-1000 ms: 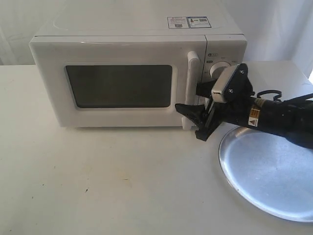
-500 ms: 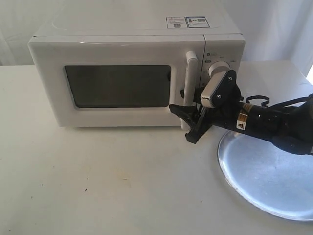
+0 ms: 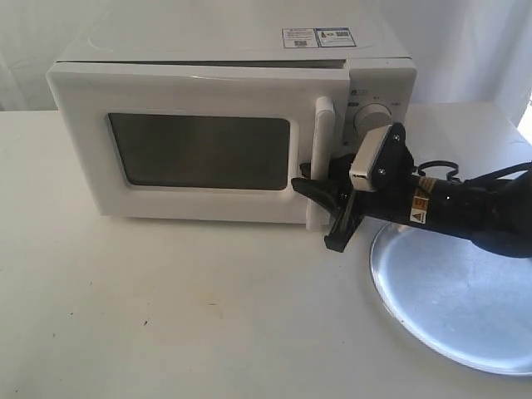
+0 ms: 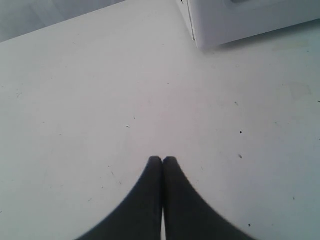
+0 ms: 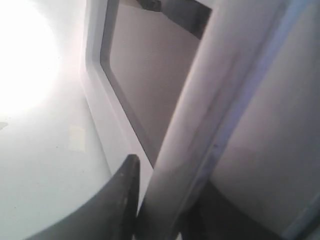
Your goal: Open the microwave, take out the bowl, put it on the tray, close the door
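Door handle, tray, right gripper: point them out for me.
door handle (image 3: 324, 133), exterior view, upper part of bar.
tray (image 3: 465, 303), exterior view, bare middle.
right gripper (image 3: 321, 213), exterior view, midway between fingertips.

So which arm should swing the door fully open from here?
Right. Its pincer is clamped on the handle of the door, which stands slightly ajar. The left pincer is shut over the table, off the microwave's corner, nowhere near the handle.

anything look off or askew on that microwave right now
Only the door: it sits slightly ajar, a dark gap along its top edge. The right end effector clamps the handle. Nothing spilled or damaged.
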